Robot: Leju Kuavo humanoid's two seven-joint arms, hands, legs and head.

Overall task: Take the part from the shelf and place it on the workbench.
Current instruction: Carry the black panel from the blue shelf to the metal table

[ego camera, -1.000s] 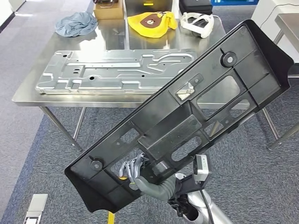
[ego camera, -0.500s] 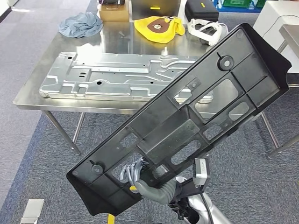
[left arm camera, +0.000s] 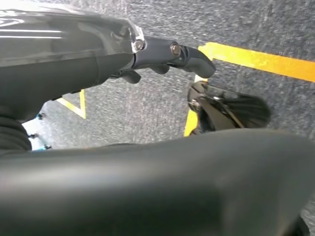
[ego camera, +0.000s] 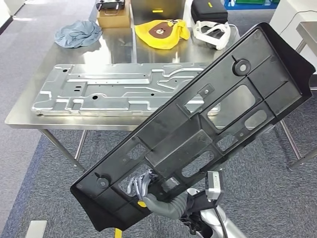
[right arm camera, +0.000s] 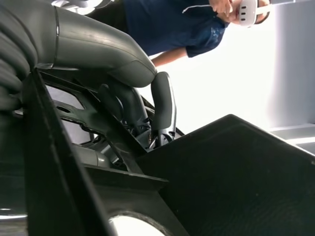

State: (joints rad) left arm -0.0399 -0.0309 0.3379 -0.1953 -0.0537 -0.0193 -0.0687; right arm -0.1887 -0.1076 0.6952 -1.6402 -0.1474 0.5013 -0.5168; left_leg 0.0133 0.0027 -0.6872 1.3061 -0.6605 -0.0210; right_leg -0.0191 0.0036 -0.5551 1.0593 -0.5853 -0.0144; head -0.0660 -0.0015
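A long black plastic part [ego camera: 194, 134] with several cut-outs hangs tilted in front of me, its low end near my body and its high end at the right. My right hand [ego camera: 147, 191] grips it from underneath near the low end, fingers reaching through an opening. The right wrist view shows those fingers [right arm camera: 163, 105] hooked over a rib of the part [right arm camera: 241, 177]. The steel workbench [ego camera: 112, 39] stands ahead, beyond the part. My left hand [left arm camera: 163, 51] hangs over the carpet with its fingers loosely curled and holding nothing.
A large silver stamped panel [ego camera: 112, 89] lies along the bench's near side. Behind it are a blue cloth [ego camera: 78, 33], a cardboard box [ego camera: 114, 17], a yellow bear pouch [ego camera: 161, 30], a white headset [ego camera: 209, 30] and a black case [ego camera: 208, 10]. A person in a blue shirt [right arm camera: 174, 19] stands near.
The whole picture has shifted a little, so the camera has moved relative to the bench. The black part stays held in my right hand at the same tilt.
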